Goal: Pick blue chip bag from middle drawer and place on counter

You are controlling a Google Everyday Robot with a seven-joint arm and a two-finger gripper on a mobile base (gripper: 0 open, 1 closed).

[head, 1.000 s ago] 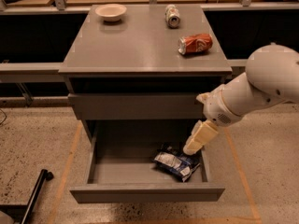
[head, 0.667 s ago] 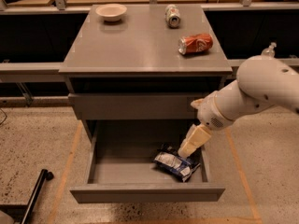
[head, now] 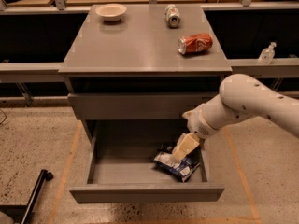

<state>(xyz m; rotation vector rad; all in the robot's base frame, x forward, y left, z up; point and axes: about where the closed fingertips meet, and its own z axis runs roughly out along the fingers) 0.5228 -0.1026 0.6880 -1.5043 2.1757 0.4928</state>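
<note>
The middle drawer [head: 140, 192] is pulled open below the counter [head: 135, 45]. The blue chip bag [head: 174, 165], crumpled dark blue with white-silver patches, lies on the drawer floor at the right. My gripper [head: 180, 154], cream-coloured at the end of the white arm, reaches down from the right into the drawer and sits right on the top of the bag, covering part of it.
On the counter stand a white bowl [head: 111, 11] at the back left, a silver can [head: 173, 15] at the back, and a dented red soda can [head: 195, 43] lying on its side at the right. A clear bottle [head: 266, 53] stands on the rail at the right. A black pole [head: 35, 195] lies on the floor at the left.
The arm has moved left and down, bringing my gripper from above the bag's right end onto the bag. The bag has not moved.
</note>
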